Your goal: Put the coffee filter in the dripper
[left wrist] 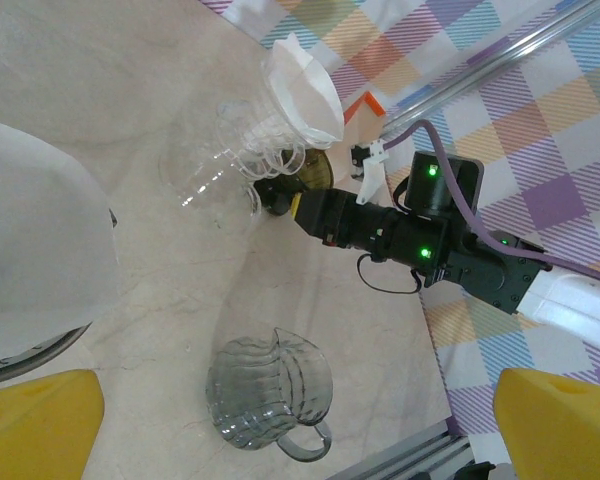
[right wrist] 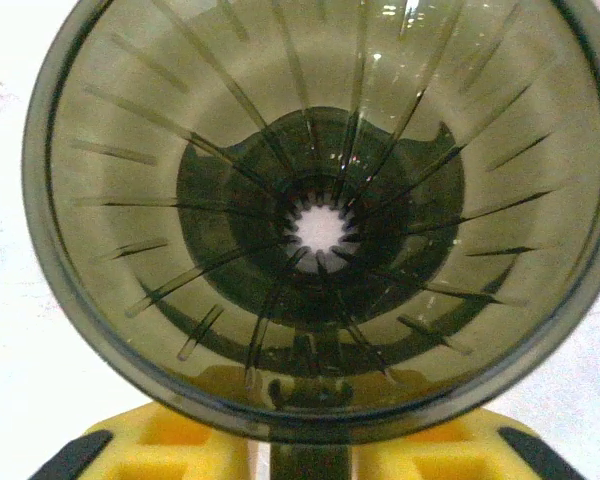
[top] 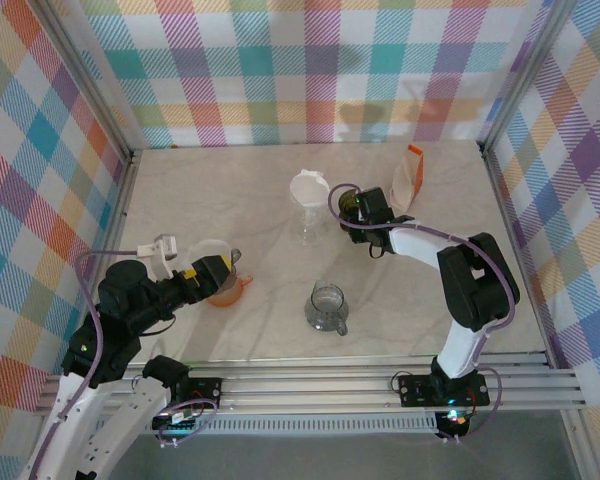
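Marble-look table [top: 210, 190], plaid walls on three sides.

Top external view:
- Coffee filter [top: 308, 187]: white cone, upper centre of frame, sitting point-down in the mouth of a clear glass vessel [top: 308, 226].
- Dripper [top: 346, 204]: smoky olive, just right of the filter. The two don't touch.
- Right gripper [top: 360, 212] is on the dripper, with the arm coming in from lower right.
- Orange-and-white pouch [top: 408, 178] stands upright just beyond that gripper, upper right.
- Glass pitcher [top: 327, 307] is lower centre, well apart from both grippers.
- Left gripper [top: 222, 275] is in the lower left, right next to a white paper filter in a grey dripper on an orange cup [top: 226, 292]. Contact with either is unclear from here.

Right wrist view: looking straight down into the dripper [right wrist: 320, 220], ribs running to a bright centre hole. The yellow fingers [right wrist: 170, 450] sit close together at the bottom edge with a dark part of the dripper pinched between them, so the jaws read as closed on it.

Left wrist view:
- Yellow fingers [left wrist: 35, 425] are at opposite bottom corners, so the jaws are spread wide with bare table and the pitcher [left wrist: 270, 390] seen between them (the pitcher is farther off, not gripped).
- White paper filter in a dripper bulks at the left edge.
- Filter [left wrist: 305, 90] is at top centre on the glass vessel [left wrist: 230, 150], with the right arm lying across frame behind it.
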Available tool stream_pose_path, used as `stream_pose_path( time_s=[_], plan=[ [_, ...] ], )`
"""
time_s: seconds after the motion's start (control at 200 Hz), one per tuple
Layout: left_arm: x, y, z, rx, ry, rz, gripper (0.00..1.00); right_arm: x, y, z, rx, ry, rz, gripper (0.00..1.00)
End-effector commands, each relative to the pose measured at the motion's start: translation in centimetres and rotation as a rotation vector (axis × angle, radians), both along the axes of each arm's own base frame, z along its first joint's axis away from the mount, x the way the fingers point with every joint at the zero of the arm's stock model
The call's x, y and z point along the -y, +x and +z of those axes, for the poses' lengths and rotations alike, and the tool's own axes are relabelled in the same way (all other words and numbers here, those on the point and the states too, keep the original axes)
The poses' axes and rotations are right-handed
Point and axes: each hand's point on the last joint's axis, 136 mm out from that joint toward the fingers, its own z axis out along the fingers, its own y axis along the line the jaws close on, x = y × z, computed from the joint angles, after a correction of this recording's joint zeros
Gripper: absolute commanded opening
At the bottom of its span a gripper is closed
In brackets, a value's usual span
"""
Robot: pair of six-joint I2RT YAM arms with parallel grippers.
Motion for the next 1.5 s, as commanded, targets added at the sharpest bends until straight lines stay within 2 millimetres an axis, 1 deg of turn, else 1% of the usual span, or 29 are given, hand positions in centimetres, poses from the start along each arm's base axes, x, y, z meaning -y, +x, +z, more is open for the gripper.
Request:
stream_pose_path(
  time_s=[0.0,0.095,0.185,0.255,0.295,0.42,0.545,0.64,0.735,0.795,0.825,0.95,1.0,1.07,1.25,1.315,1.42,1.495],
  plan=[
    [0.4,0.0,0.5,0.019,-0.015,-0.02,1.0,0.2,0.9,1.4,0.063,-0.006,0.002,0.22],
    [0.4,0.0,0.5,0.021,-0.018,-0.019,1.0,0.4,0.2,1.9,0.067,-0.003,0.001,0.16],
    [0.4,0.0,0.5,0.019,-0.018,-0.02,1.0,0.9,-0.8,2.8,0.069,0.006,-0.006,0.13],
    [0.4,-0.1,0.7,0.023,-0.02,-0.022,1.0,1.7,-1.9,3.4,0.057,-0.003,-0.037,0.11],
    [0.4,-0.2,0.8,0.023,-0.019,-0.022,1.0,2.3,-2.7,3.7,0.043,-0.011,-0.058,0.11],
    [0.1,-0.1,1.1,0.017,-0.016,-0.001,1.0,3.4,-5.7,5.2,0.034,-0.009,-0.081,0.1],
    [0.2,-0.2,1.3,0.007,-0.021,-0.007,1.0,3.8,-9.0,7.7,0.05,0.023,-0.074,0.1],
    [0.4,-0.4,1.7,0.013,-0.034,-0.019,1.0,3.1,-11.8,9.9,0.078,0.053,-0.025,0.1],
    [0.5,-0.6,2.3,0.031,-0.047,-0.03,1.0,1.7,-15.0,11.6,0.082,0.07,0.067,0.1],
    [0.4,-0.8,2.5,0.037,-0.045,-0.029,1.0,0.6,-17.2,12.4,0.08,0.074,0.138,0.1],
    [0.3,-0.8,2.5,0.04,-0.041,-0.026,1.0,-0.2,-18.5,12.6,0.076,0.085,0.193,0.1],
    [0.0,-1.0,2.4,0.047,-0.037,-0.015,1.0,-2.5,-22.8,13.3,0.048,0.131,0.361,0.09],
    [0.0,-0.9,2.3,0.045,-0.037,-0.014,1.0,-3.3,-24.2,13.3,0.037,0.137,0.417,0.09],
    [0.1,-0.8,1.9,0.037,-0.037,-0.014,1.0,-4.2,-25.7,13.0,0.025,0.121,0.478,0.09],
    [0.1,-0.7,1.6,0.033,-0.035,-0.014,1.0,-5.6,-27.3,11.0,0.0,0.014,0.543,0.09],
    [0.1,-0.7,1.7,0.034,-0.031,-0.015,1.0,-6.0,-27.4,10.6,0.009,-0.013,0.547,0.1],
    [0.1,-0.7,1.6,0.034,-0.031,-0.015,1.0,-5.9,-27.1,10.3,0.036,-0.058,0.53,0.1],
    [0.1,-0.7,1.6,0.034,-0.031,-0.015,1.0,-5.9,-27.1,10.4,0.046,-0.055,0.524,0.1]
  ],
)
